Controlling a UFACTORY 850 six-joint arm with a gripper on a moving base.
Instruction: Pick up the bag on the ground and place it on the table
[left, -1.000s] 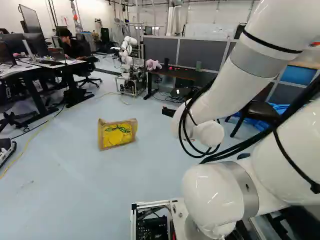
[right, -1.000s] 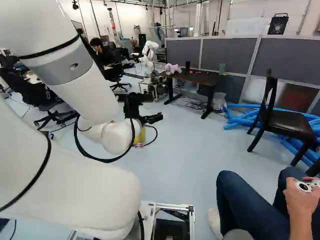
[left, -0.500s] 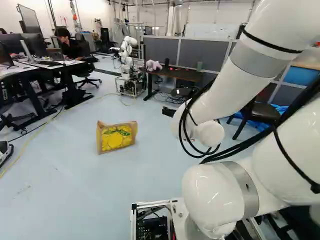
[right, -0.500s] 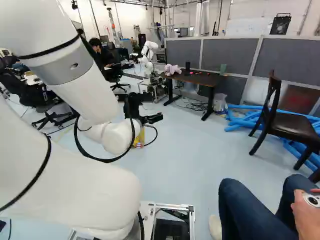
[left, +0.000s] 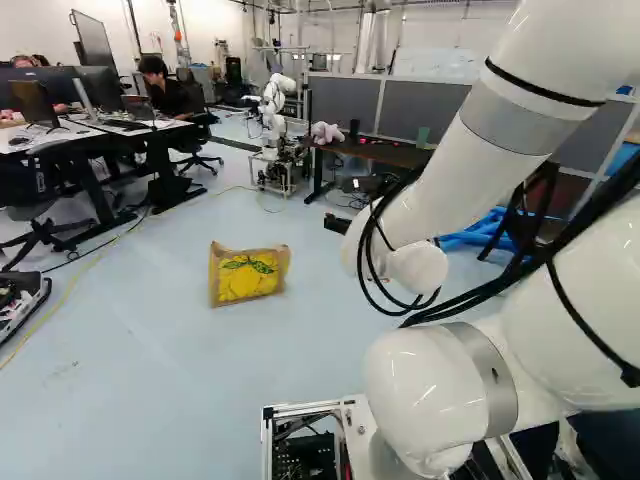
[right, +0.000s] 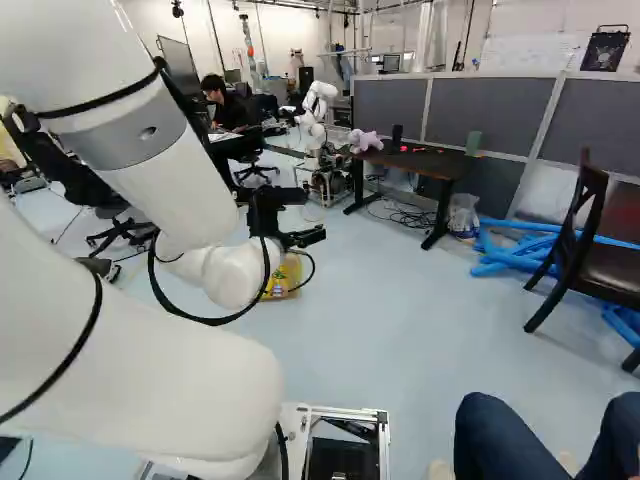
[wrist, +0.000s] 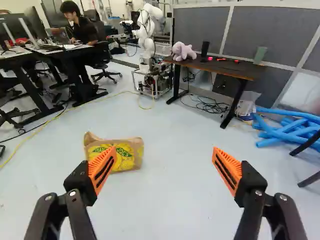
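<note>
- In the right base view we see our gripper (right: 303, 239) just past the wrist of our arm (right: 150, 130), above the floor (right: 380, 330).
- Our wrist view shows the gripper (wrist: 164, 148) with its fingers (wrist: 251, 182) spread wide apart, their orange pads (wrist: 227, 170) facing each other and touching nothing.
- We find the bag (left: 248, 275) on the floor, brown with yellow fruit and green leaves on its front, left of our arm in the left base view.
- From the wrist we see it beyond one finger, whose pad hides part of it; the bag lies outside our grip.
- We have the dark table (wrist: 235, 69) well beyond the bag, in front of a grey partition (wrist: 275, 30).
- On the table we make out a pale purple toy (wrist: 183, 50), a black cup-like thing (wrist: 205, 50), small red things (wrist: 236, 61) and a green block (wrist: 260, 55).
- Another robot (wrist: 146, 32) stands near the table, by the toy's end; cables (wrist: 212, 105) lie under the table.
- Near its other end we see blue tubes (wrist: 287, 131) and a chair (right: 570, 255).
- A person's knees (right: 500, 440) show close by our base, at the foot of the right base view.
</note>
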